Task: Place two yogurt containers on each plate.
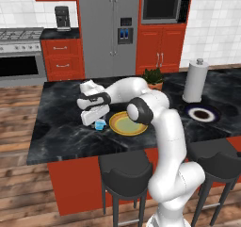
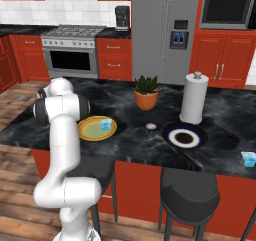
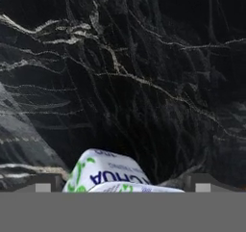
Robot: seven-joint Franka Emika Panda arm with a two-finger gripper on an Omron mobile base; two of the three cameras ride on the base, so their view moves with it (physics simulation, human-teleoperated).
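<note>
- A light-blue yogurt container (image 1: 100, 125) is seen between the fingers of the hand (image 1: 95, 121), just left of the yellow plate (image 1: 128, 123); in the hand view its printed top (image 3: 108, 174) sits between the two finger tips, so the hand is judged clamped on it, low over the counter (image 1: 61, 132).
- A second yogurt container (image 2: 105, 124) already rests on the yellow plate's right side, as shown in the right base view.
- A third yogurt container (image 2: 248, 158) stands near the counter's right end, well apart from both plates.
- The navy-rimmed plate (image 2: 184, 136) carries no container; a small pale object (image 2: 150, 127) lies just beside it, too small to be identified.
- Risk: the cup appears held near its top, so it could slip or tilt if it is carried quickly.
- Risk: the plate's raised rim could be clipped if the cup is moved across too low, shifting the plate or knocking the cup already there.
- Risk: a release near the rim could leave the cup half off the plate.
- The potted plant (image 2: 146, 92) and paper towel roll (image 2: 194, 98) stand behind, clear of the short path.
</note>
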